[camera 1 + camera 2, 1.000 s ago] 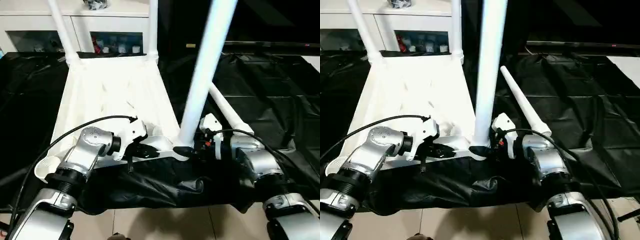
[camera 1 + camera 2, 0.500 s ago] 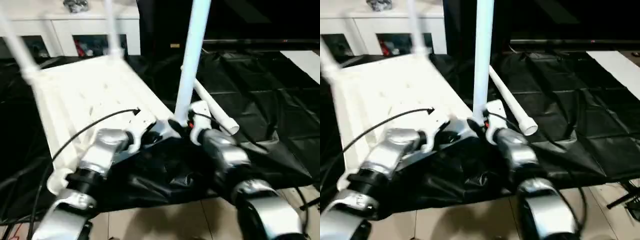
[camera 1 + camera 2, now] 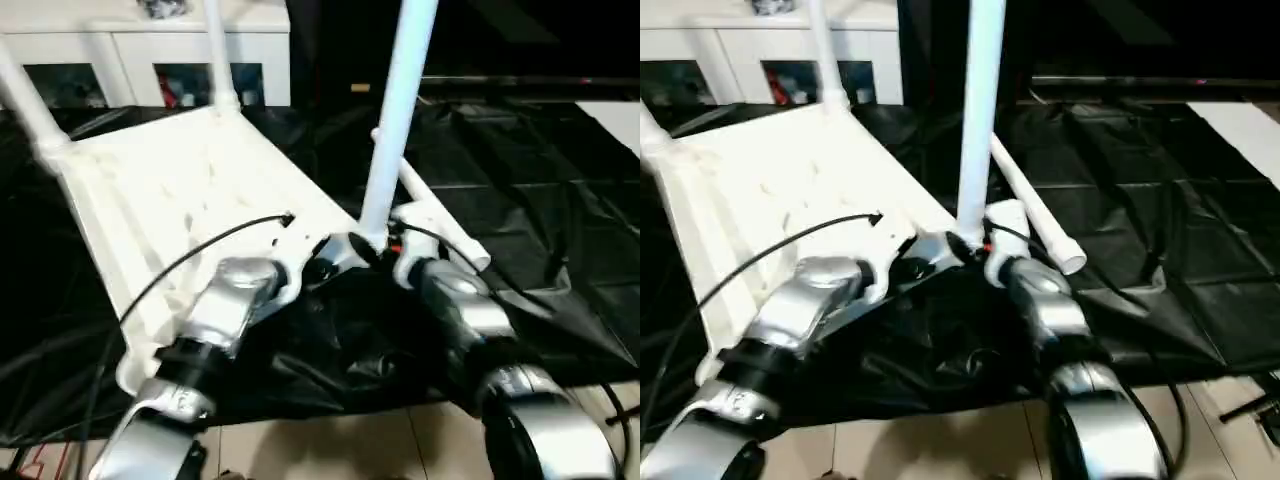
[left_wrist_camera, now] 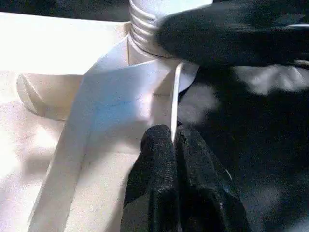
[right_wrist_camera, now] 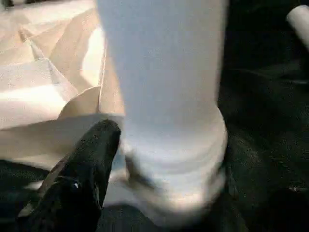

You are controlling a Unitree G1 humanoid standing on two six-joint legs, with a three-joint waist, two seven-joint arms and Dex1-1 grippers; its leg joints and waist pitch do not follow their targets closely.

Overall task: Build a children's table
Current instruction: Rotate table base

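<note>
The children's table lies upside down on a black sheet, its ribbed white tabletop (image 3: 180, 190) facing up. Two legs (image 3: 218, 50) (image 3: 25, 100) stand in the far corner sockets. A third leg (image 3: 395, 120) stands upright in the near right socket. My right gripper (image 3: 374, 247) sits around that leg's base (image 5: 169, 96). A fourth leg (image 3: 1035, 215) lies loose on the sheet just right of that corner. My left gripper (image 4: 173, 140) is shut on the tabletop's thin rim, right beside the same socket.
A white cabinet with glass doors (image 3: 150, 50) stands behind the tabletop. The black sheet (image 3: 530, 200) spreads to the right, wrinkled near my arms. Tiled floor (image 3: 330, 450) shows at the front edge. A black cable (image 3: 180, 265) arcs over my left forearm.
The tabletop has turned counter-clockwise on the sheet, its far side swinging left. Both grippers stay at the near right corner, and the left keeps its pinch on the rim.
</note>
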